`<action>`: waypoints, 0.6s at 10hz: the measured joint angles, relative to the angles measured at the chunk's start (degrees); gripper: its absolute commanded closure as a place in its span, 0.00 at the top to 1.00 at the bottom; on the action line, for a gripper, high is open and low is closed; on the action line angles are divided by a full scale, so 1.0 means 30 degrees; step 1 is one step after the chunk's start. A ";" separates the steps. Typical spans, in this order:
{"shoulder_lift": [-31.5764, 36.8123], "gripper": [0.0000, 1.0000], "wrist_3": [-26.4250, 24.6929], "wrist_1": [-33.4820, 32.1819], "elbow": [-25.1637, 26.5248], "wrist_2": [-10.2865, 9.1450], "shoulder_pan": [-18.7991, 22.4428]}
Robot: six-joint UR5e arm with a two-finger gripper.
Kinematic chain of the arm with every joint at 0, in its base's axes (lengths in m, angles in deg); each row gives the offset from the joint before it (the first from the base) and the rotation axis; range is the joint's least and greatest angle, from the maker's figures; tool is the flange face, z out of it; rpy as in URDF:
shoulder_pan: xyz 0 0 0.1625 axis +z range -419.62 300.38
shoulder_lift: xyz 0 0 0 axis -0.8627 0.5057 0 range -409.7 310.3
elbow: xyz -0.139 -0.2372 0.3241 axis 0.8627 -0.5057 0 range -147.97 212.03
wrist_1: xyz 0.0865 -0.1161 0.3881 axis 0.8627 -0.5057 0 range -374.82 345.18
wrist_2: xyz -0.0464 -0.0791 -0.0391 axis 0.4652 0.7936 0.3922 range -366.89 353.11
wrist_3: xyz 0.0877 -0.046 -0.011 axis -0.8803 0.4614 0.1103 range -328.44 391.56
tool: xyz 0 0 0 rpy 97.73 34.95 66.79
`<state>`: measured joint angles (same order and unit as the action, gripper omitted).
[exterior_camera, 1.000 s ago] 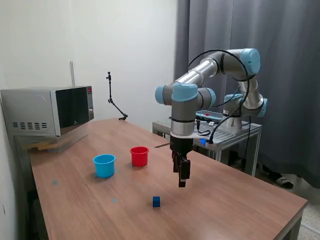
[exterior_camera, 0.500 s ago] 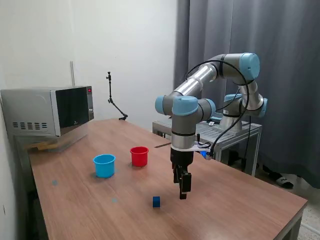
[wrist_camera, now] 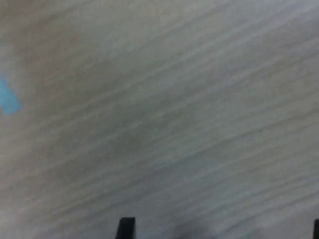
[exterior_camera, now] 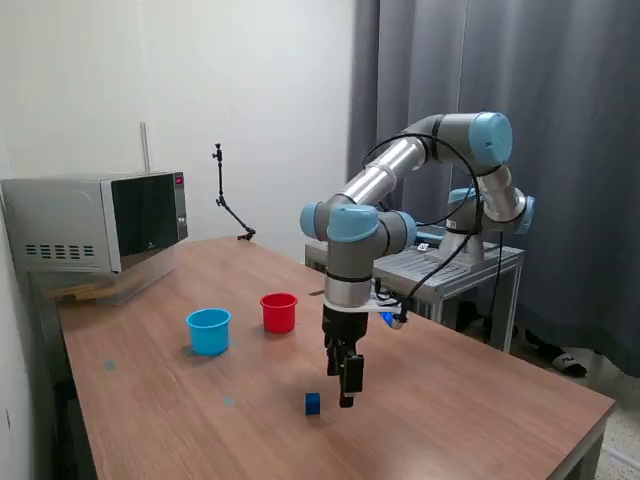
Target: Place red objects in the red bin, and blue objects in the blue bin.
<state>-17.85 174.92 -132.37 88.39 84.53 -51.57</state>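
Observation:
One small dark blue cube (exterior_camera: 313,403) lies on the wooden table (exterior_camera: 150,410) toward its front. My gripper (exterior_camera: 346,392) hangs just above the table, slightly to the exterior view's right of that cube and not touching it. In the wrist view its two dark fingertips (wrist_camera: 126,228) sit far apart over blurred bare wood, so my gripper (wrist_camera: 222,233) is open and holds nothing. The red bin (exterior_camera: 279,312), a small red cup, and the blue bin (exterior_camera: 209,331), a light-blue cup, stand side by side farther back.
A microwave (exterior_camera: 95,222) stands at the table's far end on the exterior view's left. A thin black stand (exterior_camera: 228,205) rises behind the cups. A metal cart (exterior_camera: 440,265) holds the arm's base past the table. The wrist view shows a light-blue patch (wrist_camera: 7,98) at its edge.
My arm has swung toward the exterior view's left and come lower, bringing the gripper from well right of the blue cube to close beside it. The cube and cups have not moved.

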 measured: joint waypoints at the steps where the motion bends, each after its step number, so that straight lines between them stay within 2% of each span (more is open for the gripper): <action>1: -0.0039 1.00 0.0147 -0.0162 -0.0090 0.0026 -0.0160; 6: -0.0746 1.00 0.0279 -0.0389 -0.1221 0.0037 -0.0664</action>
<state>-20.09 175.76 -133.53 84.73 84.64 -53.57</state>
